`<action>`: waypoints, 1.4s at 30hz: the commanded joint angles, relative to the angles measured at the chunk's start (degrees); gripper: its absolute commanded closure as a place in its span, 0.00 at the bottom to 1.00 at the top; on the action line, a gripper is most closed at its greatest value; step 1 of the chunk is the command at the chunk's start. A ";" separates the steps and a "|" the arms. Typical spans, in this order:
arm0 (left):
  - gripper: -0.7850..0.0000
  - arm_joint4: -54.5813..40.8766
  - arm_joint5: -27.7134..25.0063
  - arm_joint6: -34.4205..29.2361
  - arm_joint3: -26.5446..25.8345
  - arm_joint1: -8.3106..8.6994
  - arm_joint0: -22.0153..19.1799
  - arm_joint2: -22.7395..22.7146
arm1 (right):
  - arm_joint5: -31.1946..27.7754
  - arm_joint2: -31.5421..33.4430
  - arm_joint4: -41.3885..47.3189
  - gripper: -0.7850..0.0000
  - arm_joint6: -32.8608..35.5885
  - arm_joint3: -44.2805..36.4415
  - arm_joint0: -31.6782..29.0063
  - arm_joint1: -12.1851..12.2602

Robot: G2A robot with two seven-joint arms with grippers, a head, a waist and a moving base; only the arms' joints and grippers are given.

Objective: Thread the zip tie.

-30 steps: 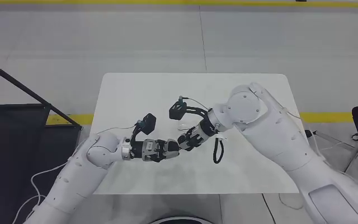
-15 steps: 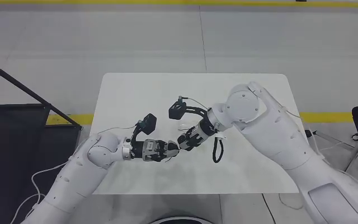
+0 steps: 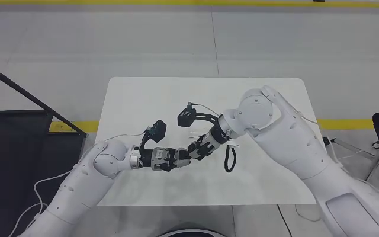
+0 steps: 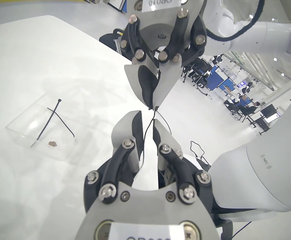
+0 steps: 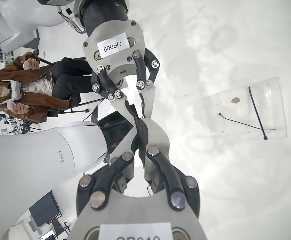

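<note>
A white table (image 3: 148, 98) with rounded corners stands on a grey floor (image 3: 89, 41). A shallow clear tray (image 4: 25, 120) lies on the tabletop. In the tray a straight zip tie (image 4: 46, 122) and a curved zip tie (image 4: 64, 122), both black, cross each other; which one lies on top cannot be told. A small brown scrap (image 4: 52, 143) sits near them, touching neither.

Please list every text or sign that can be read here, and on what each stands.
"OP009": white label on the base of the left gripper, upside down.
"OP010": label on the right gripper, partly cut by the edge.
"NFC", with a wave sign: white arm shell.
</note>
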 commanded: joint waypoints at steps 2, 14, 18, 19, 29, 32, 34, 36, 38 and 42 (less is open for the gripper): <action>0.77 0.14 0.00 0.24 -0.02 0.15 -0.20 0.29 | -0.11 -0.12 0.02 1.00 0.08 0.13 0.12 -0.06; 0.80 1.06 0.00 1.85 0.00 0.63 -0.74 1.39 | -0.26 -0.77 0.27 1.00 0.37 0.67 0.60 -0.41; 0.99 1.35 0.00 2.29 0.00 0.81 -0.88 1.73 | -0.33 -0.90 0.32 1.00 0.34 0.88 0.73 -0.50; 1.00 1.42 0.00 2.41 -0.06 0.86 -0.93 1.80 | -0.34 -0.92 0.33 1.00 0.34 0.91 0.76 -0.52; 1.00 2.15 0.00 4.24 0.12 1.30 -1.13 2.23 | -0.70 -0.68 0.78 0.47 0.16 1.27 0.70 -0.54; 1.00 2.41 0.00 5.67 0.51 1.38 -1.16 1.94 | -1.04 0.06 0.77 0.05 -0.52 1.26 0.27 -0.29; 1.00 2.70 0.00 6.54 0.88 1.44 -1.15 1.71 | -1.38 0.87 0.42 0.01 -1.43 0.97 -0.31 0.03; 1.00 3.01 0.00 7.44 1.35 1.48 -1.17 1.44 | -1.99 2.00 0.15 0.00 -2.56 0.34 -1.24 0.48; 1.00 3.26 0.00 8.53 1.76 1.51 -1.16 1.13 | -2.76 3.52 -0.13 0.00 -3.54 -0.50 -2.44 1.10; 1.00 3.66 0.00 11.53 2.05 1.58 -0.99 -0.05 | -4.06 7.41 -1.18 0.00 -5.96 -2.85 -5.90 2.69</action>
